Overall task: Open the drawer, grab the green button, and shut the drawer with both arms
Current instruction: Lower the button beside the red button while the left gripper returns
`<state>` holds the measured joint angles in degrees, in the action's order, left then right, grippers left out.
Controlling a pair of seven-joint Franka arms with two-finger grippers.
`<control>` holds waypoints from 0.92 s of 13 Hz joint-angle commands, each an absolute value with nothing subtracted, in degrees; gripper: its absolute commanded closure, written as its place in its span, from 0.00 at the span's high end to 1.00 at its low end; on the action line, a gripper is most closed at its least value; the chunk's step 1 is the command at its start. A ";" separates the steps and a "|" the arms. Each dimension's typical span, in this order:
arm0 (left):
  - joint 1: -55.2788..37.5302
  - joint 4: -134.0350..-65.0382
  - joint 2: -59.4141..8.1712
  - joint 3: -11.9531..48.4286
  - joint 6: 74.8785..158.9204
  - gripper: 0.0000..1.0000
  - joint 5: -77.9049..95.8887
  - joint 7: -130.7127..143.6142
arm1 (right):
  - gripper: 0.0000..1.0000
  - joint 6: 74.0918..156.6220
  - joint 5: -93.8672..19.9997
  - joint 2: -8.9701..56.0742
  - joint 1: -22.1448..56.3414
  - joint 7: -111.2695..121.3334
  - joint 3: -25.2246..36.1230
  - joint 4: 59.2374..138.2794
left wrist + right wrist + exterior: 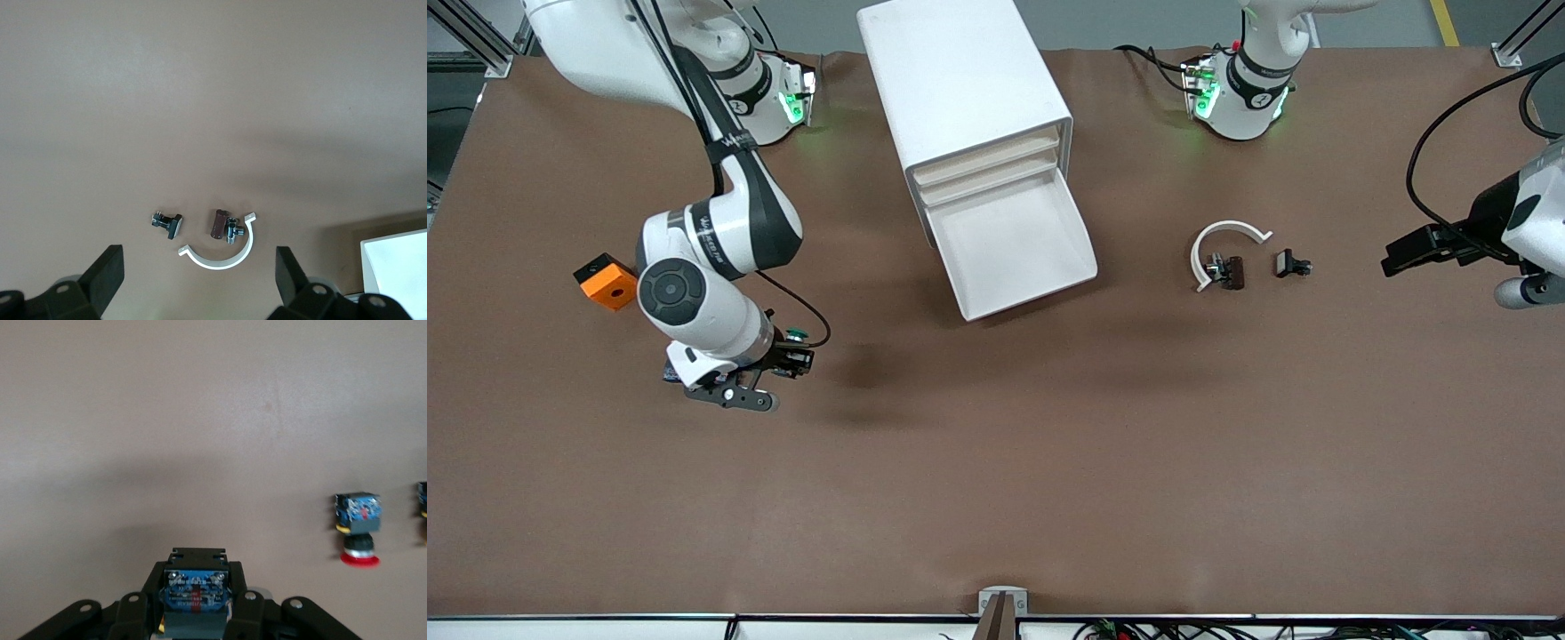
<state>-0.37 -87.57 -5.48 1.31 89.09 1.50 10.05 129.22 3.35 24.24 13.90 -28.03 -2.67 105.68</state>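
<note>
No brand or label can be read; faint lettering on the right arm's black band is too small to make out.

The button (793, 338), green cap w/ dark body, is held clamped in the right gripper (787, 356), up over bare table toward the right arm's end. In the right wrist view only the button's blue-black body (195, 593) is seen between the fingers (137, 613); the cap is hidden. A red-capped button (358, 528) lies on the table near it, and another item is cut off at the frame edge.

The drawer (1018, 253) is pulled open from the white cabinet (969, 89); nothing can be made out in it.

The left gripper (200, 270) is seen w/ fingers spread wide, holding nothing, over the table toward the left arm's end, partly cut off in front view. Below it lie a white curved clip (1223, 244), a brown part (1232, 272) and a small black part (1289, 264). An orange block (607, 282) is partly hidden by the right arm.
</note>
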 commanded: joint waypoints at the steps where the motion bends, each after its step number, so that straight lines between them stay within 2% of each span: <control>1: -1.14 -86.57 -7.90 1.49 88.68 1.00 0.26 10.28 | 0.00 137.70 5.01 21.71 11.44 -25.85 -3.51 114.24; 5: -3.06 -87.36 -15.62 2.98 94.20 1.00 3.60 12.38 | 0.00 144.30 5.01 23.81 9.84 -23.29 -3.52 117.15; 7: -6.05 -87.80 -18.97 3.16 96.32 1.00 3.69 20.35 | 0.00 145.37 5.01 25.30 9.76 -23.12 -3.52 117.33; 12: -17.56 -90.44 -24.60 3.16 108.26 1.00 5.00 40.65 | 0.00 146.69 5.71 27.86 8.61 -23.03 -3.51 117.07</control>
<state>-14.40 -89.69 -23.55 3.55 104.77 3.86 34.22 146.21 3.93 27.93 9.91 -23.05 -2.62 116.99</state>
